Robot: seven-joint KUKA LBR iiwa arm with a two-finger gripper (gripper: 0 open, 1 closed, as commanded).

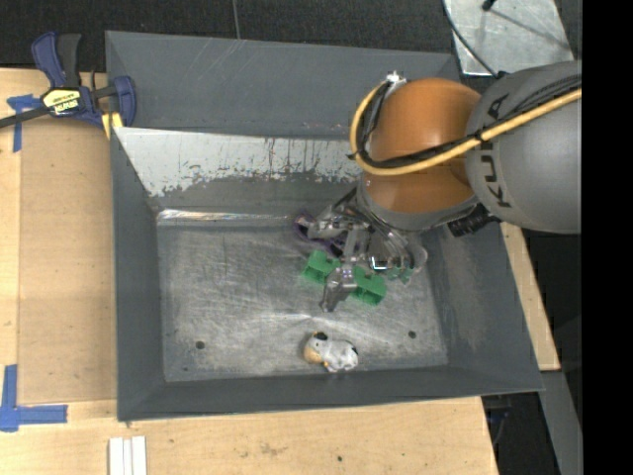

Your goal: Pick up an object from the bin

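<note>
**Gripper down on a green piece, right of the bin's middle**

The gripper (339, 293) is low inside the grey metal bin (138, 265), a little right of the middle of its floor. The arm (524, 146) comes in from the right, and its orange cover (415, 146) hangs over the far right part of the floor.

Directly under the gripper lies a flat green plastic piece (318, 268). Green shows on both sides of the tip. One end sticks out to the left and slightly farther back, and the other pokes out to the right and slightly nearer. From this I judge that its long axis runs across the bin from far left to near right, and that the gripper sits about at its midpoint. The tip looks to be at or very near the piece, but contact cannot be made out. Whether the gripper is open or closed cannot be told either, because the wrist hardware crowds the tip.

Two other things are in the bin:
- A purple-grey thing (313, 229) lies just beyond the green piece on the far side, close against the gripper's body.
- A small white and yellow toy (329, 352) lies well apart, close to the near wall.

The pick seems to turn on how the gripper is turned relative to that long axis. A closing line across the narrow width should catch the piece, while one along its length would probably miss or push it. The purple-grey neighbour is close enough to be nudged on the lift.
</note>
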